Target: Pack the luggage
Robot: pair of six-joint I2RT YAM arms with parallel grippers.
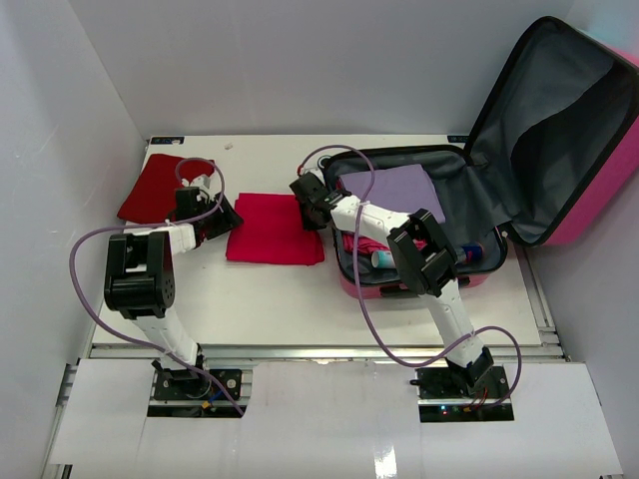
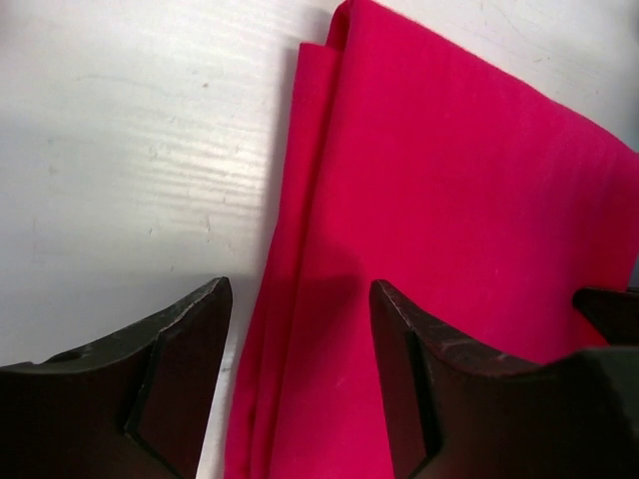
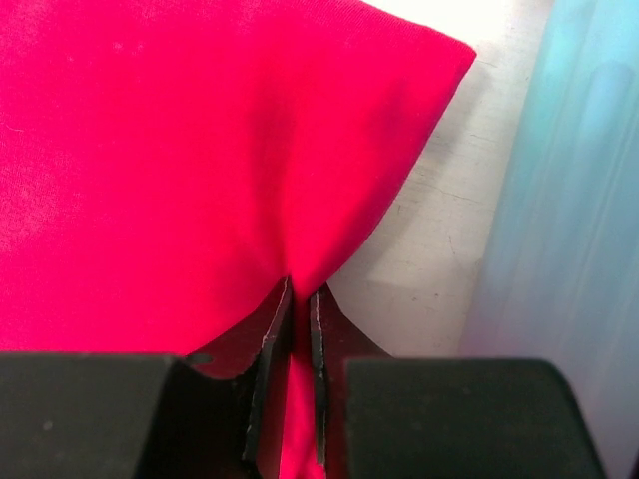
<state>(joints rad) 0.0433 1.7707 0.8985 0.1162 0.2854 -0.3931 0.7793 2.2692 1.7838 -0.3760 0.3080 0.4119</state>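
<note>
On the white table (image 1: 280, 299), the open pink hard-shell luggage (image 1: 599, 190) stands at the right. The right gripper (image 3: 300, 299) is clenched on the folded crimson cloth (image 3: 200, 150). The left gripper (image 2: 300, 299) straddles its other edge, jaws apart. It should pinch all layers before both lift together.

You have one luggage (image 1: 559, 125), one dark red cloth (image 1: 150, 195), one bright red cloth (image 1: 272, 232), one pink cloth, and one lilac cloth (image 1: 394, 190): four cloths altogether.
</note>
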